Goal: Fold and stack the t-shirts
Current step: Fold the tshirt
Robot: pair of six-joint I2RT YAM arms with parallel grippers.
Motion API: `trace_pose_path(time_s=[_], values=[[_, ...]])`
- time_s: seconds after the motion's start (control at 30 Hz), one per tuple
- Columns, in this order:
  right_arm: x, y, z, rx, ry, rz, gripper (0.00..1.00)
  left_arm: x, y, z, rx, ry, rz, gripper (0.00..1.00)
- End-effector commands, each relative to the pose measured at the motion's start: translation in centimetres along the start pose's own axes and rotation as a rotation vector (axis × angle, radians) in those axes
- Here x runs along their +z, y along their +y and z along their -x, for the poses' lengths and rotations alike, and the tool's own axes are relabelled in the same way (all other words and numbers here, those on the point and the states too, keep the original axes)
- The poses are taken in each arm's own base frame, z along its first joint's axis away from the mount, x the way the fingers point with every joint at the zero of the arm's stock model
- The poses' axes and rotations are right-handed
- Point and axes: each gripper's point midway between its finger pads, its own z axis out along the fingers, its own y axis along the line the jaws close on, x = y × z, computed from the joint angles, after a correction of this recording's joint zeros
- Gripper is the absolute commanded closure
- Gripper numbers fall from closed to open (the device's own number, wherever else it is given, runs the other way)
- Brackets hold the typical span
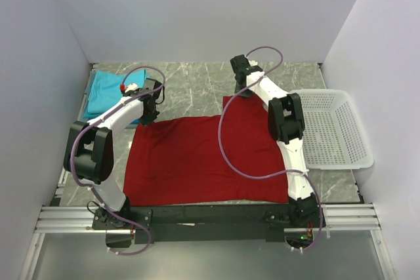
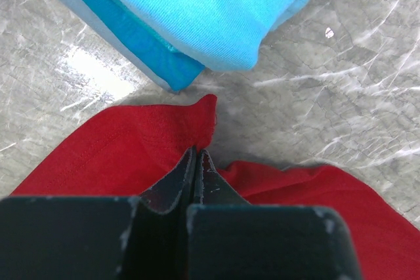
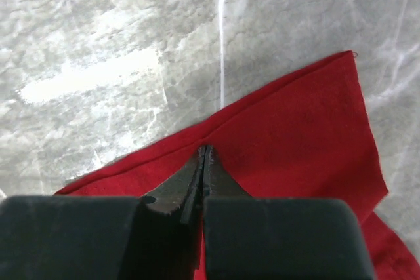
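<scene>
Shirts: we count one red shirt (image 1: 197, 162), spread flat, and one teal stack (image 1: 105, 93) of folded cloth.
Left gripper (image 2: 199, 152): fingers pressed together, pinching a raised corner of the red shirt (image 2: 118, 155); the rest of the shirt trails back from the tips toward the arm's base.
Right gripper (image 3: 205, 149): fingers likewise closed tight, nipping the edge of the red shirt (image 3: 295, 136), with a loose flap lying to the right of the tips.
Teal stack (image 2: 216, 11): just beyond the left gripper's tips, apart from the red corner; well off to the left of the right gripper.
Hard to make out: the stack shows a lighter layer over a darker one, but we cannot tell how many shirts it holds; its far side is cut off in the wrist view and partly behind the left arm from above.
Visible: in the top view both grippers (image 1: 147, 119) (image 1: 236, 93) have their fingertips showing beyond their own wrists.
Basket (image 1: 364, 159): one, white lattice, off to the right of the right gripper.
Table (image 1: 197, 77): grey marbled surface, bare ahead of the right gripper.
Cables (image 1: 226, 155): two purple loops, one per arm.
</scene>
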Motion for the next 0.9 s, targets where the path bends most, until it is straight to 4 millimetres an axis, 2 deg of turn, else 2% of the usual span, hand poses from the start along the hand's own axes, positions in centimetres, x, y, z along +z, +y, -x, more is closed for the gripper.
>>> trace_pose_path(time_s=[0.0,0.03,0.07,0.1,0.13,0.2,0.23,0.27,0.3,0.37,0.4,0.43,0.47,0.5,0.53,0.6,0.63,0.67,0.7,0.73,0.77,0.8,0.83,0.87], values=[[-2.4,0.6,2.3,0.035,-0.082,0.088,1.00,-1.6,-0.8,1.2,-0.012,-0.029,-0.054,0.99],[-3.9,0.7,3.5,0.047,-0.119,0.117,1.00,-1.7,-0.8,1.2,-0.013,-0.028,-0.056,0.99],[-4.5,1.2,4.5,0.059,-0.165,0.156,1.00,-1.9,-0.7,1.2,-0.013,-0.026,-0.063,0.99],[-4.3,0.6,3.4,0.053,-0.154,0.153,1.00,-2.0,-0.8,1.2,-0.017,-0.027,-0.068,0.99],[-6.1,0.5,4.4,0.072,-0.193,0.174,1.00,-2.1,-0.8,1.2,-0.019,-0.027,-0.073,0.99],[-6.4,0.0,3.7,0.080,-0.212,0.180,1.00,-2.3,-0.8,1.1,-0.026,-0.026,-0.093,0.99],[-7.9,-0.3,4.3,0.094,-0.238,0.193,1.00,-2.4,-0.8,1.1,-0.025,-0.024,-0.096,0.99],[-8.3,-0.5,4.1,0.097,-0.245,0.198,1.00,-2.4,-0.6,0.9,-0.025,-0.020,-0.095,0.99],[-7.9,-1.0,2.9,0.093,-0.231,0.194,1.00,-2.6,-0.7,1.0,-0.030,-0.023,-0.103,0.99],[-9.5,-1.4,3.0,0.110,-0.267,0.209,1.00,-2.6,-0.5,0.7,-0.030,-0.017,-0.102,0.99],[-9.1,-2.1,1.2,0.101,-0.244,0.189,1.00,-2.7,-0.5,0.7,-0.035,-0.015,-0.114,0.99],[-10.5,-2.6,1.5,0.116,-0.266,0.202,1.00,-2.9,-0.6,0.6,-0.035,-0.015,-0.122,0.99],[-10.2,-3.0,-0.2,0.108,-0.250,0.196,1.00,-3.0,-0.4,0.4,-0.036,-0.013,-0.127,0.99],[-10.6,-3.3,-0.7,0.112,-0.252,0.196,1.00,-3.2,-0.3,0.3,-0.036,-0.015,-0.134,0.99],[-12.0,-3.9,-0.4,0.125,-0.282,0.199,1.00,-3.3,-0.3,0.2,-0.036,-0.013,-0.141,0.99],[-12.5,-4.9,-2.4,0.120,-0.274,0.160,1.00,-3.6,0.2,0.0,-0.042,-0.017,-0.142,0.99],[-13.8,-5.9,-2.0,0.141,-0.311,0.132,1.00,-3.6,0.5,-0.4,-0.034,-0.014,-0.136,0.99],[-13.8,-6.7,-3.4,0.131,-0.297,0.107,1.00,-4.1,0.6,-0.3,-0.043,-0.021,-0.141,0.99],[-14.4,-6.9,-3.9,0.128,-0.305,0.101,1.00,-4.2,0.9,-0.5,-0.043,-0.025,-0.137,0.99],[-16.0,-7.4,-3.6,0.144,-0.332,0.113,1.00,-4.4,1.1,-0.6,-0.039,-0.032,-0.134,0.99],[-16.5,-8.1,-4.2,0.141,-0.334,0.090,1.00,-4.3,1.8,-1.2,-0.036,-0.023,-0.118,0.99],[-16.7,-8.3,-5.4,0.124,-0.325,0.084,1.00,-4.8,2.1,-1.2,-0.043,-0.030,-0.126,0.99],[-18.0,-8.7,-5.4,0.133,-0.347,0.094,1.00,-4.7,2.6,-2.0,-0.036,-0.023,-0.118,0.99],[-17.8,-9.4,-6.7,0.118,-0.337,0.075,1.00,-5.1,2.9,-2.1,-0.043,-0.028,-0.127,0.99]])
